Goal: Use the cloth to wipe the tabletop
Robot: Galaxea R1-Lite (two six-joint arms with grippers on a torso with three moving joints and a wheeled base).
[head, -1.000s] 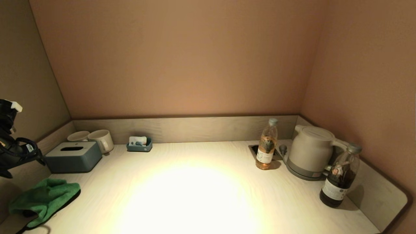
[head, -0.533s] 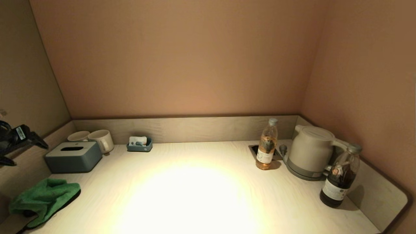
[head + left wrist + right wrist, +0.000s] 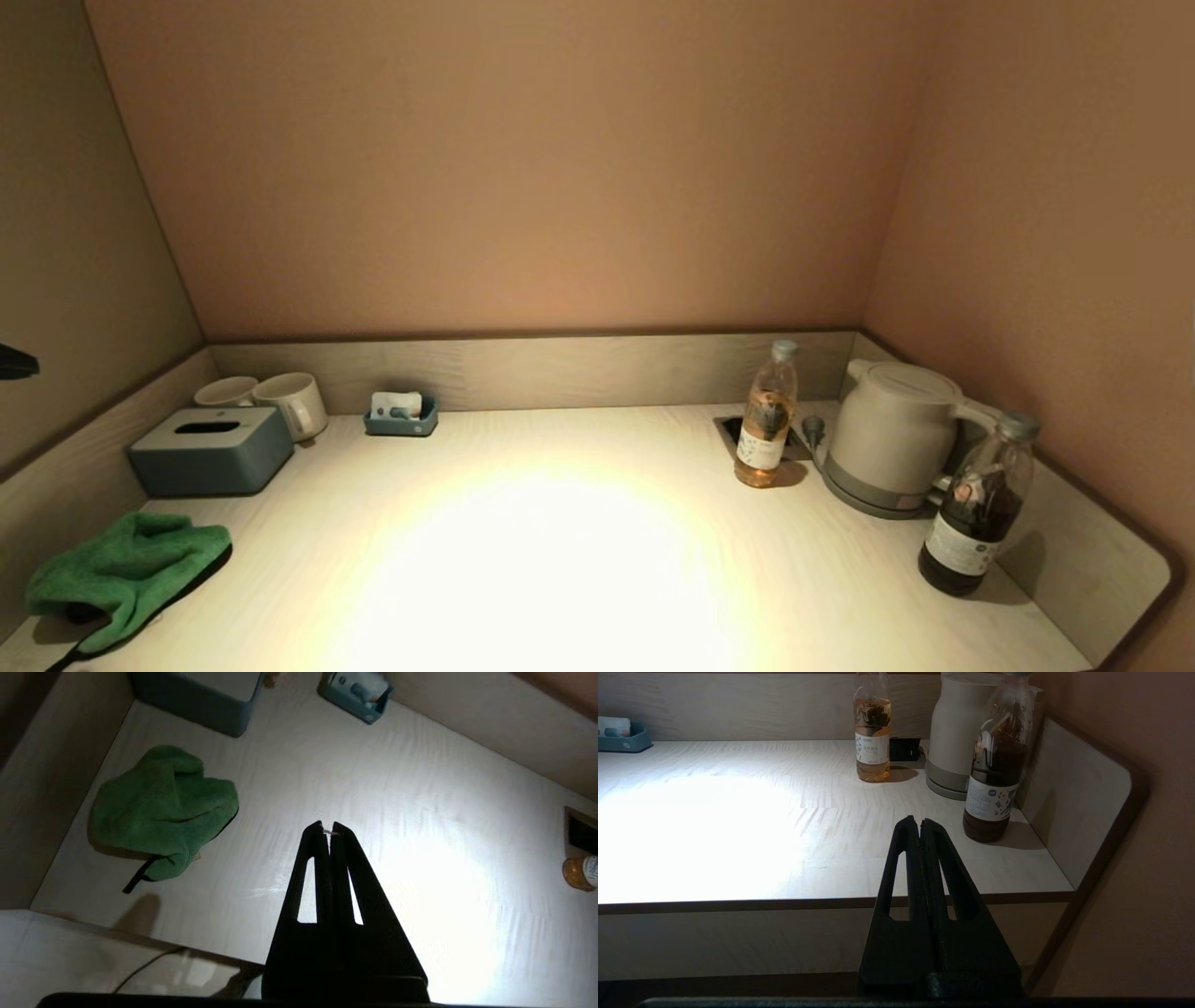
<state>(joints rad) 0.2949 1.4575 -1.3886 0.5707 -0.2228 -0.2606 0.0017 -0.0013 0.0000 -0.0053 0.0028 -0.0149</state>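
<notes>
While crumpled green cloth (image 3: 161, 812) lies on tabletop (image 3: 373, 812) at left rim, near tissue box (image 3: 205, 700), left gripper (image 3: 327, 828) hangs above, fingers pressed together, empty. Right gripper (image 3: 920, 823) closed, empty, off front edge near dark bottle (image 3: 994, 774).

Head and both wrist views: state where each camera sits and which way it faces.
Head: high, facing forward and down on the tabletop and cloth; almost no arm shows.
Left wrist: above, facing down past the shut left gripper at the cloth.
Right wrist: off the front edge, level, past the shut right gripper at the dark bottle.
All share the tabletop.
</notes>
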